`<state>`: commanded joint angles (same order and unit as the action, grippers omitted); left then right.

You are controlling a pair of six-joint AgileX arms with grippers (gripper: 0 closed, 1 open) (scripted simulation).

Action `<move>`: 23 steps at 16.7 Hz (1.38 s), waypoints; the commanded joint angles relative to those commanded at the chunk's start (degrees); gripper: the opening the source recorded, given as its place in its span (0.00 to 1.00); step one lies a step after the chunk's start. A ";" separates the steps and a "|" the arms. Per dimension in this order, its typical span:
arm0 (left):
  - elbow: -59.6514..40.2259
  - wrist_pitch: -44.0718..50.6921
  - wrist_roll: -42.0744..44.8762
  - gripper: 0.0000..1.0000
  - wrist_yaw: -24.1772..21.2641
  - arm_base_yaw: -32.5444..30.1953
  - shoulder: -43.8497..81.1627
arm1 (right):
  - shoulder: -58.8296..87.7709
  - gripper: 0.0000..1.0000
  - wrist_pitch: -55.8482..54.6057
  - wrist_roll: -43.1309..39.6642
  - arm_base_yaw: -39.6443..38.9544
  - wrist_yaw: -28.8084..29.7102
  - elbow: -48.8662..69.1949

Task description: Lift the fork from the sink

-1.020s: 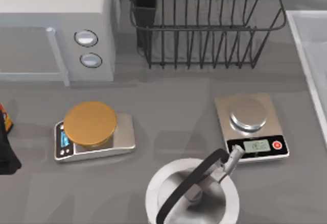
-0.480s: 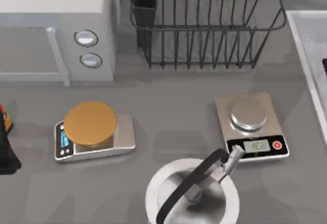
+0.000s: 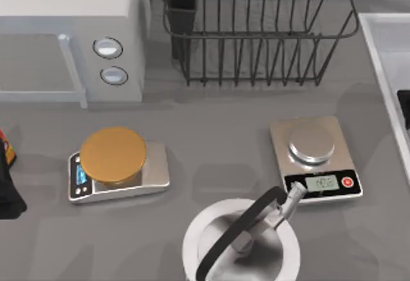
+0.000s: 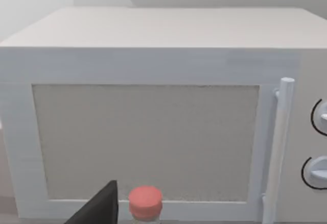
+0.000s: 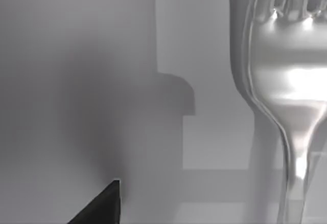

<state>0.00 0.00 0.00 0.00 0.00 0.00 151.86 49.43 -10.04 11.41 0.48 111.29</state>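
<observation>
Over at the desk's right edge, my right pincer [image 3: 405,105] is poking in as a dark shape above the sink [image 3: 384,44], the pale basin with its raised light rim. In my right wrist view the fork [image 5: 286,86] is close up just beside the pincer, shiny silver, tines and neck in sight, lying against the sink's pale grey floor. One dark fingertip [image 5: 102,206] of mine shows at the frame's edge, clear of the fork, not touching it. Whether that pincer is apart or together I cannot tell. My left arm sits parked at the desk's left edge, a dark fingertip [image 4: 99,208] showing in its wrist view in front of the white microwave [image 4: 153,122], next to a red bottle cap [image 4: 145,201]; whether that pincer is apart or together, I cannot tell either
</observation>
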 joint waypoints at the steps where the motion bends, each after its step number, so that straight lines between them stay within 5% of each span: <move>1: 0.00 0.00 0.00 1.00 0.00 0.00 0.00 | 0.00 1.00 0.00 0.00 0.00 0.00 0.00; 14: 0.00 0.00 0.00 1.00 0.00 0.00 0.00 | 0.00 0.02 0.00 0.00 0.00 0.00 0.00; 23: 0.00 0.00 0.00 1.00 0.00 0.00 0.00 | -2.55 0.00 0.64 0.41 -0.17 -0.48 0.68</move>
<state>0.00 0.00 0.00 0.00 0.00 0.00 149.31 50.07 -9.62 11.24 0.01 111.97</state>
